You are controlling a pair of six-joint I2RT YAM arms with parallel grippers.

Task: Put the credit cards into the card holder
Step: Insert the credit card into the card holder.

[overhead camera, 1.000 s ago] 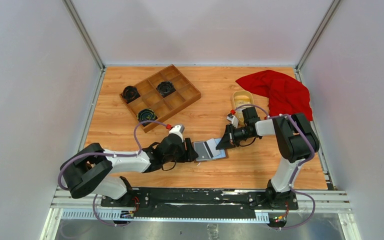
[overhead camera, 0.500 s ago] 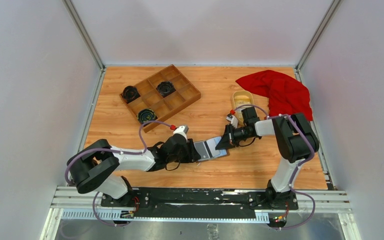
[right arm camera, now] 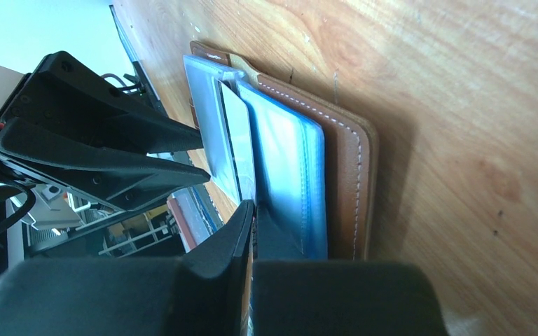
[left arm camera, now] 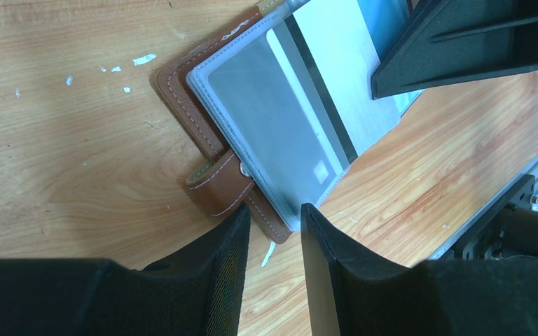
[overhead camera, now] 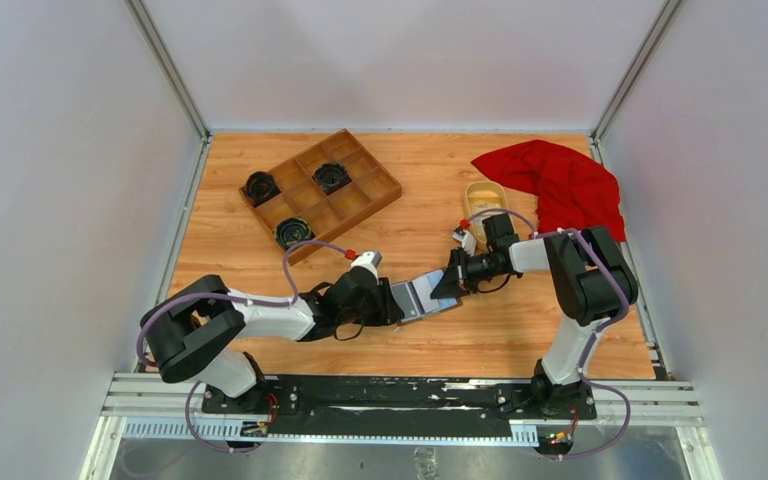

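At table point(overhead camera: 520, 340) centre | left gripper point(left arm camera: 274, 213) low, jaws ajar beside card holder point(left arm camera: 176, 87) | right gripper point(right arm camera: 252, 208) seemingly pinching credit card point(left arm camera: 336, 49)

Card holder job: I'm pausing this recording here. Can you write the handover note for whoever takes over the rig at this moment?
Left gripper: open with a narrow gap, tips at the snap-tab edge of the card holder; no clear grip.
Right gripper: shut, apparently on the outer end of the whitish card.
Card holder: lies open between the two arms.
Done: that card is partway into the clear pocket.
Left: push it fully in. No other cards can be made out.
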